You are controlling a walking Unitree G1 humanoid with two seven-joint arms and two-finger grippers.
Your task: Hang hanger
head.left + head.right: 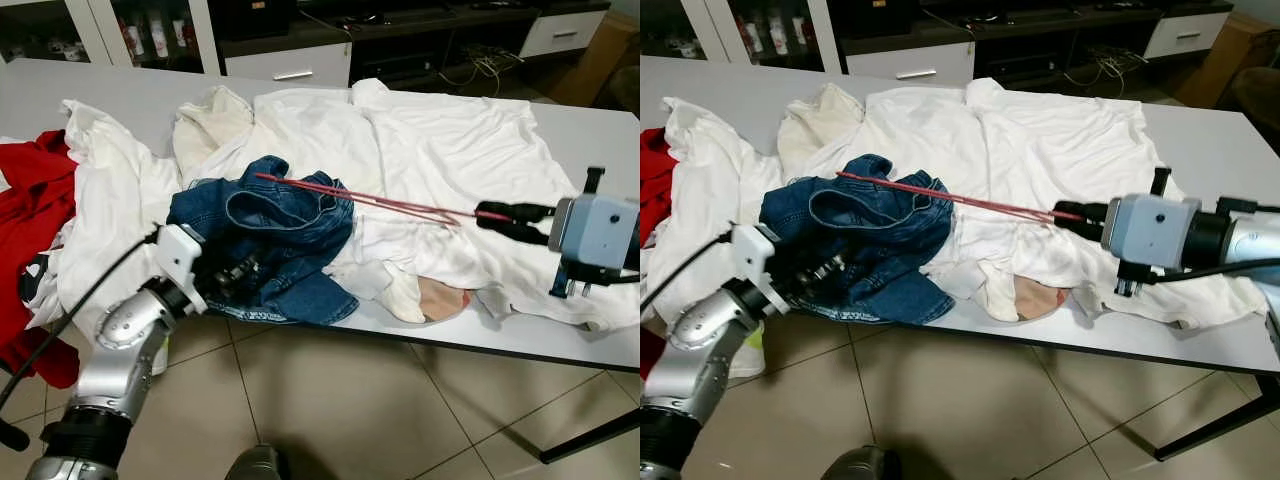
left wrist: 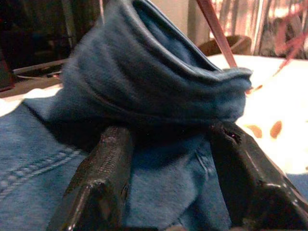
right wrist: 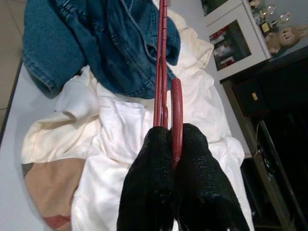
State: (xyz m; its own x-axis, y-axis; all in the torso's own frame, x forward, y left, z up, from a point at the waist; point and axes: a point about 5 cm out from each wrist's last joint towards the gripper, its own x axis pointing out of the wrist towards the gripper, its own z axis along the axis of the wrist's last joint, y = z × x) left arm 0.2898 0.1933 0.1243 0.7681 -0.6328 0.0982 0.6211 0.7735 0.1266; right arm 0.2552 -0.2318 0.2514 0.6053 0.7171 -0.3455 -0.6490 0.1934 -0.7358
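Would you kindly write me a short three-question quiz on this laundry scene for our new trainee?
1. True or false: the right gripper is shut on the red hanger.
2. Which garment does the left gripper straddle with open fingers? A) red garment B) denim jacket C) white shirt
3. Fill in: the hanger's far end is above the ______ jacket.

Key: 1 true; 2 B; 3 denim.
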